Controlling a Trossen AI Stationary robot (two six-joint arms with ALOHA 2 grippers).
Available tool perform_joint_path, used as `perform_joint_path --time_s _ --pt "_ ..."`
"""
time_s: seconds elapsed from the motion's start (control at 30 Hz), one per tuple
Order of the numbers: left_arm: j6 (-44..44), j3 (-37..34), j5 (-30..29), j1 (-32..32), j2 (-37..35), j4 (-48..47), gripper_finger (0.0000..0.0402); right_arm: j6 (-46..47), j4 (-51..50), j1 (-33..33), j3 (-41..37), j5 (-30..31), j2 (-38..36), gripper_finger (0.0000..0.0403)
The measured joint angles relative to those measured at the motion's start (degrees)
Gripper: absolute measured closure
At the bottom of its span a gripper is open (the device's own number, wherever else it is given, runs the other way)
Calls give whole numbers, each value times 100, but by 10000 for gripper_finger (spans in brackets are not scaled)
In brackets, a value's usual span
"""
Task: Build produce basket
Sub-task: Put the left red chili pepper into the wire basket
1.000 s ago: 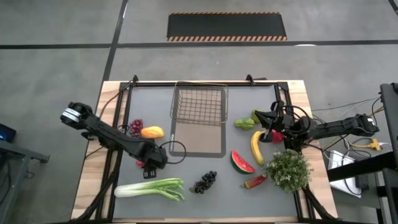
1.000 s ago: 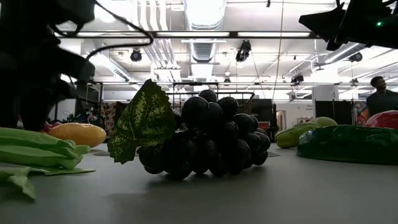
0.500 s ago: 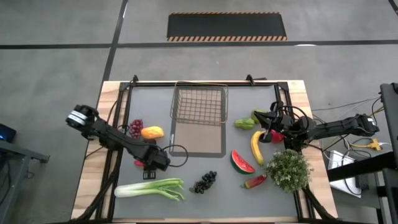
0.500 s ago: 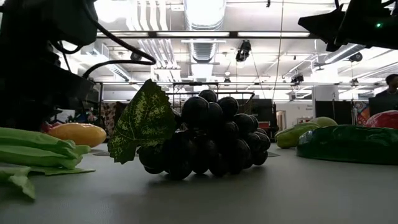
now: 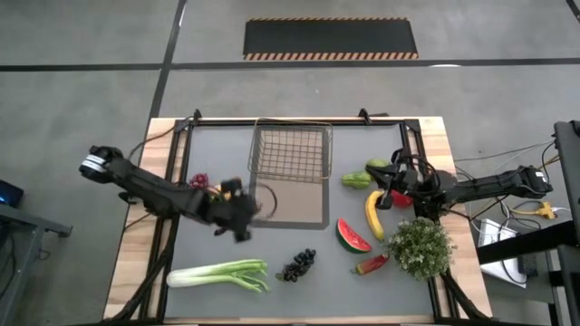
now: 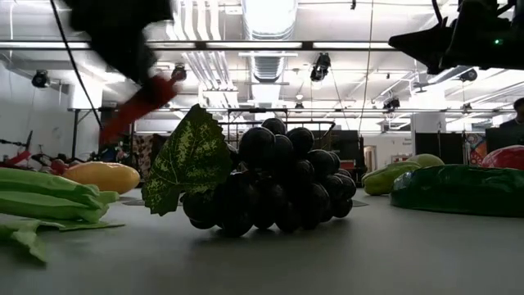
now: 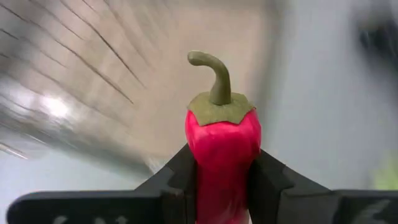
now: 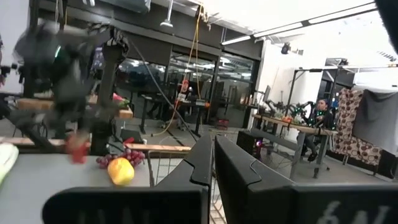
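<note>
My left gripper (image 5: 238,215) is above the table's left middle, shut on a red pepper (image 7: 222,140) with a green stem. The wire basket (image 5: 290,152) stands at the far middle. On the table lie the leek (image 5: 217,273), dark grapes (image 5: 299,264), watermelon slice (image 5: 353,235), banana (image 5: 373,215), pear (image 5: 356,179) and a second red pepper (image 5: 372,264). My right gripper (image 5: 385,172) hovers shut by the pear and a red apple (image 5: 400,197). My left gripper pinches the red pepper by its lower body (image 7: 222,180) between the two fingers (image 7: 180,171). The stem end (image 7: 214,78) sticks out past the fingertips. In the low view the pepper (image 6: 137,105) slants down below the gripper, lifted clear of the table.
A bushy plant (image 5: 420,246) stands at the near right. A flat dark mat (image 5: 290,201) lies just in front of the basket. A yellow-orange fruit (image 6: 102,176) and small dark red grapes (image 5: 198,181) sit at the left, beside my left arm. A person shows in the room behind.
My left gripper has risen from the table near the leek and swung toward the far right, toward the basket, carrying the red pepper. The pepper, low by the table before, is now lifted clear. The right arm has barely moved.
</note>
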Motion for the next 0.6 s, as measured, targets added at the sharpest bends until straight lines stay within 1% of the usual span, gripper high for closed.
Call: perform_joint_path --time_s 0.03,0.1,0.17,0.33,0.4,0.5,0.6 --pt "136 5 -488 117 -116 334 329 -18 -5 0 2 0 0 394" --pt "402 -45 -1217 423 -301 1186 321 -92 -3 0 0 -1 0 394" --pt "625 -156 -1538 791 -426 2094 315 -150 -3 0 1 -1 0 394" --pt "1216 -437 -1568 1748 -298 4093 311 -160 -43 0 0 0 0 394" --pt "1437 -521 -1557 2076 -91 4768 310 -164 -80 0 0 48 0 394" --pt "1440 -563 -1552 2512 317 5466 309 -161 -232 0 0 90 0 394" --pt "1443 -563 -1517 2792 864 6312 308 27 -392 0 0 92 0 394"
